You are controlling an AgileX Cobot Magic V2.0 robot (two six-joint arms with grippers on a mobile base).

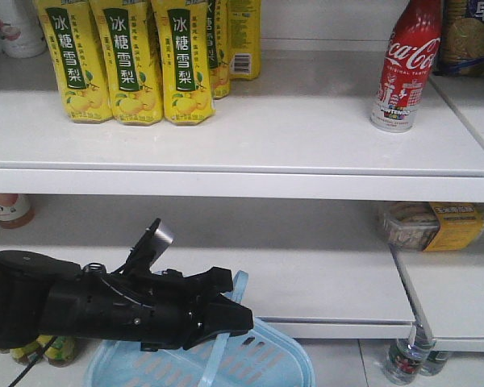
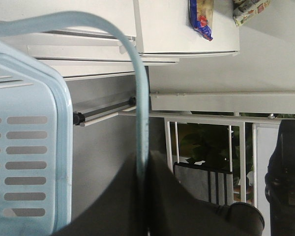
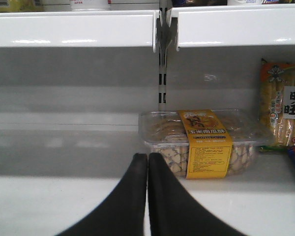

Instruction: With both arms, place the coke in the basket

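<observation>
"Exterior front-facing view: where's the coke (image 1: 405,64)?"

"Upright on the top shelf (image 1: 266,137), far right, well apart from both arms. Nothing has hold of it."

"And the basket (image 1: 266,364)?"

"Low down, at the bottom of the frame. The left gripper (image 1: 240,316) is at its handle (image 1: 226,343). In the left wrist view the blue strap runs down between the dark fingers, so I judge the claw pinched tight on the handle."

"The right gripper (image 3: 147,187)?"

"Its own camera shows the two fingers pressed together with nothing between them, pointing at a clear snack box (image 3: 201,142) on the lower shelf (image 3: 64,196)."

"So which step?"

"The basket is in hand, I'd say, and the pick is not yet begun. Next the right arm needs to rise to the top shelf, open wide enough for the bottle's body, and close around it without tipping it."
</observation>
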